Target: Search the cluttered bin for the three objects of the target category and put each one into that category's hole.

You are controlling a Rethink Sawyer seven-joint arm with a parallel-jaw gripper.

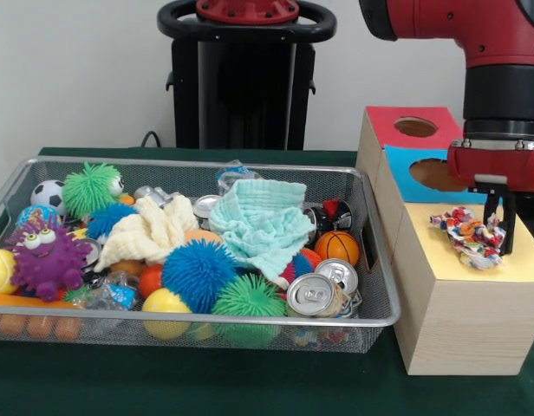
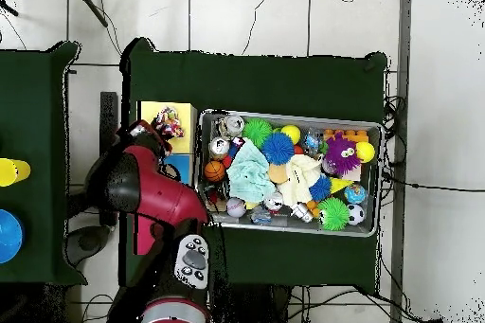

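Note:
In the front view my gripper (image 1: 499,236) hangs over the yellow-topped wooden box (image 1: 458,321) at the right. It is shut on the right end of a knotted fabric bundle (image 1: 465,232), white with red, blue and yellow patches. The bundle sits low over the yellow top and covers the place of the hole, which does not show. The overhead view shows the bundle (image 2: 169,120) on the yellow top (image 2: 149,111), with my arm (image 2: 142,187) beside it. The wire mesh bin (image 1: 250,321) is full of clutter. No other bundle shows in it.
Blue-topped (image 1: 404,161) and red-topped (image 1: 387,122) boxes stand behind the yellow one. The bin (image 2: 289,116) holds a mint cloth (image 1: 265,224), a pale yellow cloth (image 1: 150,234), spiky balls (image 1: 198,274), cans (image 1: 309,295), a basketball (image 1: 337,247) and a purple monster toy (image 1: 47,257).

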